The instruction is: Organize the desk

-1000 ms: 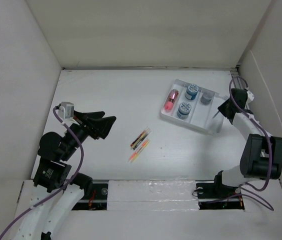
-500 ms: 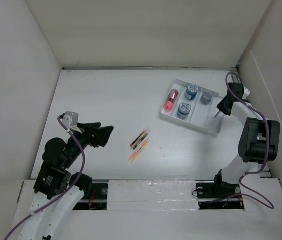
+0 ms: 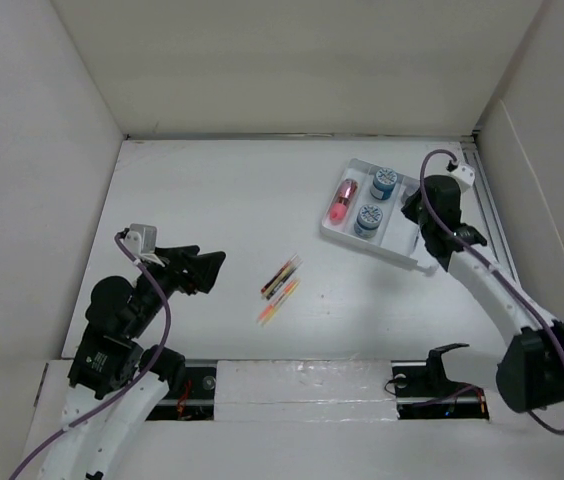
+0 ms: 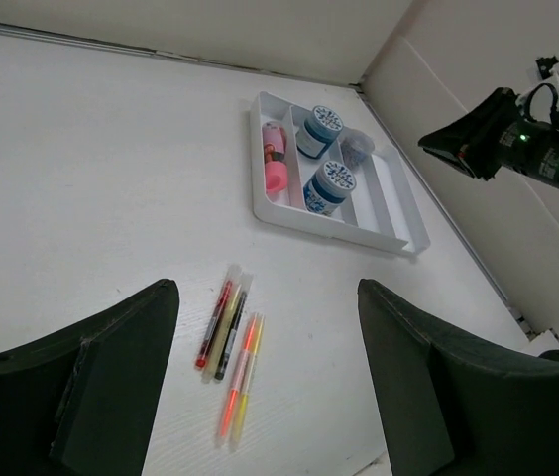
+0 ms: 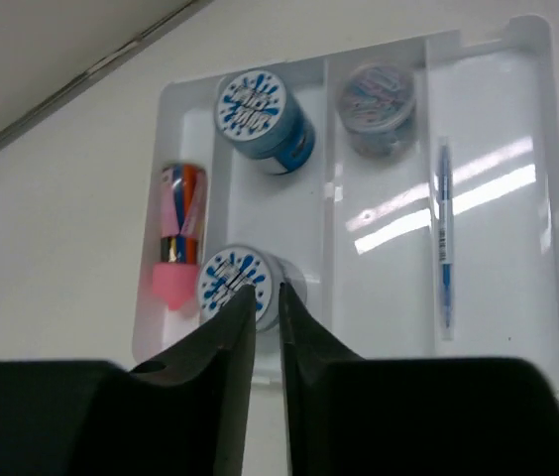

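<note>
The white desk (image 3: pixel 212 190) holds five loose pens at its middle: a red, a gold and a black pen (image 3: pixel 281 276) and orange and yellow highlighters (image 3: pixel 276 302). They also show in the left wrist view, the red, gold and black pens (image 4: pixel 222 322) beside the highlighters (image 4: pixel 241 380). My left gripper (image 3: pixel 214 264) is open and empty, left of the pens and raised above the desk; its jaws stand wide apart in the left wrist view (image 4: pixel 267 290). My right gripper (image 3: pixel 417 232) hangs over the tray's right part, shut and empty (image 5: pixel 265 290).
A white ridged tray (image 3: pixel 402 254) at the right holds a pink item (image 5: pixel 178 243), two blue jars (image 5: pixel 260 119) (image 5: pixel 228 280), a grey jar (image 5: pixel 379 104) and a blue pen (image 5: pixel 443 238). White walls enclose the desk on three sides.
My right arm has swung left from beside the tray's right edge to above its right compartments. My left gripper has drawn back and down a little.
</note>
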Available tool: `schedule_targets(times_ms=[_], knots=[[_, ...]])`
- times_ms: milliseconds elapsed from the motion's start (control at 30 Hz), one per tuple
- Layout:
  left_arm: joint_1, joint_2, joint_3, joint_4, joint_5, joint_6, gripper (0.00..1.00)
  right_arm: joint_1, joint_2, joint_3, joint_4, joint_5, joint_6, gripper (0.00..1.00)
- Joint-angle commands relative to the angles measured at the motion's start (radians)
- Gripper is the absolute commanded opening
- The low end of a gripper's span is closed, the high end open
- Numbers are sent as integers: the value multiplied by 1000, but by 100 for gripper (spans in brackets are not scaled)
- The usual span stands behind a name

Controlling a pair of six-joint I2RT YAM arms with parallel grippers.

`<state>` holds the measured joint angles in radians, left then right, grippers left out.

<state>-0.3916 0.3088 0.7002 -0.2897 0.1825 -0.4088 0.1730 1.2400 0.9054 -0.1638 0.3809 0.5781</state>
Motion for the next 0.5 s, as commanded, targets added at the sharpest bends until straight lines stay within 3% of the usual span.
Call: schedule_targets(times_ms=[0,67,100,300,367,467], knots=[[-4,13,-5,23,-6,7,69,60,-99,-82,69,19,8,19],[-4,24,-8,29,2,4,69,80,-145,-112,34,-13,17,10],[-4,29,-10,32,5,4,69,110,-168,-134,23,-14,28,0],[-4,81,-7,30,37,10,68,363,-295,-321,105,-91,147,0],[-4,79,-8,32,43,11,68,526,-272,-359,153,-71,225,1],[-4,58,-11,37,51,13,68,741,-127,-343,190,48,310,16]])
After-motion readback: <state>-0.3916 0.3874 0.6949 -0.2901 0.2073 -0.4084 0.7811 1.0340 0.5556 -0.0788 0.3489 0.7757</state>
